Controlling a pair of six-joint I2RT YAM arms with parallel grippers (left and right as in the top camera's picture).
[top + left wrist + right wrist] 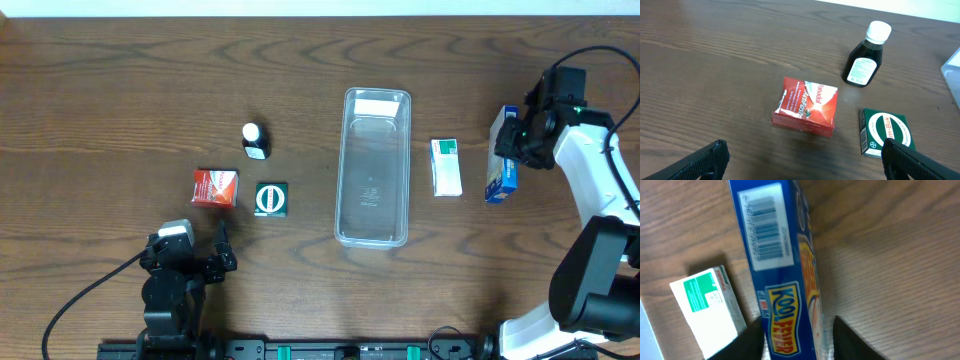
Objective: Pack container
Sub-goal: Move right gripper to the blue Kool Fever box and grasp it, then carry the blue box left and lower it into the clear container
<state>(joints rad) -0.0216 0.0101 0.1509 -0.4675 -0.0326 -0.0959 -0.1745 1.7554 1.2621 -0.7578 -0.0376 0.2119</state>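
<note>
The long clear plastic tub (374, 190) lies at the table (120, 100) centre: likely light, stiff, slippery, best taken by its rim. At its 3 o'clock the right hand (797, 330) clasps a blue cardboard box (775, 255); the left hand (804, 150) is released.

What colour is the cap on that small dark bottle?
The cap is white, clearest in the left wrist view.

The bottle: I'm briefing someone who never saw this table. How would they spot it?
Find the long clear container at the centre; three small items sit to its left. The bottle is the topmost in the overhead view, above the red box and green box. It alone is dark with a white cap, not a carton.
</note>
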